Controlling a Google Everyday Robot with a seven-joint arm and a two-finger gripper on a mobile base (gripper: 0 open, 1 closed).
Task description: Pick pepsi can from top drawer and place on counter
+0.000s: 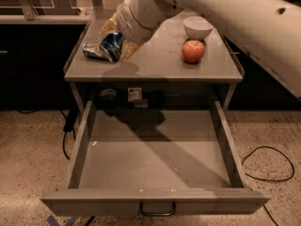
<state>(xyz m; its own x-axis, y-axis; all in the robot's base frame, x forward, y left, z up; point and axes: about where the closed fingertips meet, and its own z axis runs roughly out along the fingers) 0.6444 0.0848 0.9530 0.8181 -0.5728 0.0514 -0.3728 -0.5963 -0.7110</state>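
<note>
The pepsi can [113, 44], deep blue with white swirls, sits between the tan fingers [130, 51] of my gripper [117, 39], low over the left part of the counter [155, 67]. The gripper is shut on the can. Whether the can touches the counter is hidden by the fingers. The arm reaches in from the upper right. The top drawer [155, 201] is pulled fully open below the counter, with nothing in it and its dark loop handle [157, 210] at the front.
A crushed silver-blue can [92, 51] lies just left of the pepsi can. A red apple [194, 51] and a white bowl [197, 27] stand on the counter's right side. Cables [268, 164] lie on the floor on both sides.
</note>
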